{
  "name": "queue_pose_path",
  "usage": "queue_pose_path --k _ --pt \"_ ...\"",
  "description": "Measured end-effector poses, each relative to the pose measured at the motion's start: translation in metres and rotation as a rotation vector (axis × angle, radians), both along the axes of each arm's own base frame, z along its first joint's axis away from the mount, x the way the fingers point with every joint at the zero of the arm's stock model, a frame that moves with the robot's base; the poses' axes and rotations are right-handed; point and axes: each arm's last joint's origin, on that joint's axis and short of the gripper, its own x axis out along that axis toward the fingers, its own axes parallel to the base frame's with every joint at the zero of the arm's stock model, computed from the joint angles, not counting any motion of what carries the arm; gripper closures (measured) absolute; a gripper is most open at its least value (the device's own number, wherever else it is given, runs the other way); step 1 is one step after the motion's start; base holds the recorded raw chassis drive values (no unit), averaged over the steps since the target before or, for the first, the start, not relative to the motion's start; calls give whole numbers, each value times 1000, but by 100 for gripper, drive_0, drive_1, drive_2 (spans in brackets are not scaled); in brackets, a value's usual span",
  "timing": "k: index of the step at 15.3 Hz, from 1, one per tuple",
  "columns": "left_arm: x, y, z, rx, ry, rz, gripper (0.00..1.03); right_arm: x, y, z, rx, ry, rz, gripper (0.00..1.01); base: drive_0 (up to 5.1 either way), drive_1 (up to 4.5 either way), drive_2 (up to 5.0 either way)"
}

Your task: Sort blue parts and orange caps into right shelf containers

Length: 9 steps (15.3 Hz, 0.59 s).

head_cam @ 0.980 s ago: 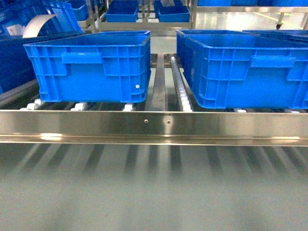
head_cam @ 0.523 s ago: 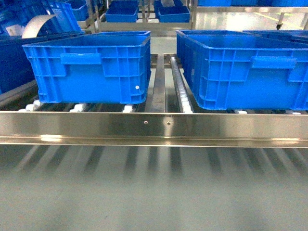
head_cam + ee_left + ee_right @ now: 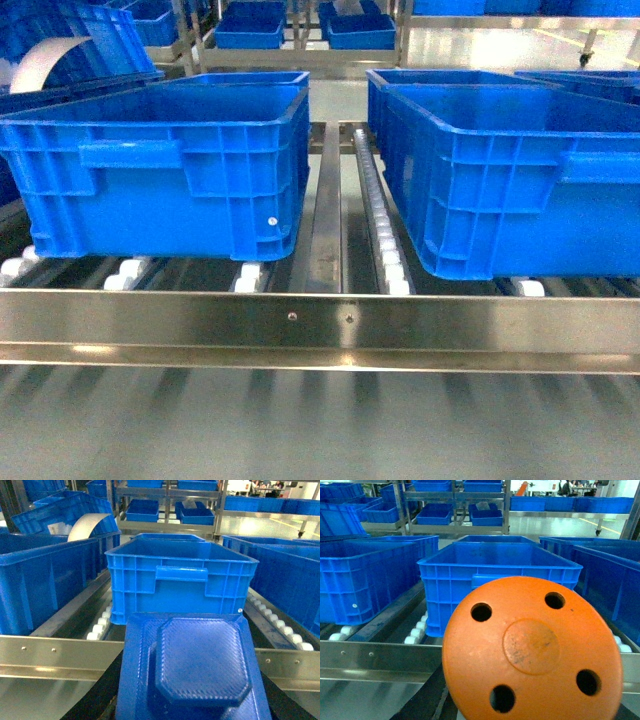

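Note:
Two blue crates stand on the roller shelf in the head view, one at the left (image 3: 150,190) and one at the right (image 3: 500,190); neither gripper shows there. In the left wrist view a blue part (image 3: 192,670) with a raised octagonal face fills the lower frame. My left gripper is shut on it, with only its dark fingers (image 3: 102,692) showing at the sides. The left crate (image 3: 180,580) stands straight ahead beyond the rail. In the right wrist view my right gripper holds a round orange cap (image 3: 532,647) with several holes, in front of the right crate (image 3: 495,567).
A steel front rail (image 3: 320,330) edges the shelf, with white rollers (image 3: 378,215) and a metal divider (image 3: 325,200) between the crates. More blue crates (image 3: 45,585) stand to the left and on the racks (image 3: 290,30) behind. A curved white sheet (image 3: 90,527) sticks up from a left crate.
In the head view the crates and rail have grown larger and dropped lower in the frame: my view has moved closer to the shelf.

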Motion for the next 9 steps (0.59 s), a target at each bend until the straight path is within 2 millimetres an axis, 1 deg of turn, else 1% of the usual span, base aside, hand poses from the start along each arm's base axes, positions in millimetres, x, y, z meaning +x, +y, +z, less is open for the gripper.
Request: queue_pose_path --k 8,9 --pt "0 0 0 0 -2 2 61 0 0 0 0 -3 0 57 2 432 -429" --pt "0 0 0 0 2 -1 61 0 0 -1 0 8 0 57 0 0 0"
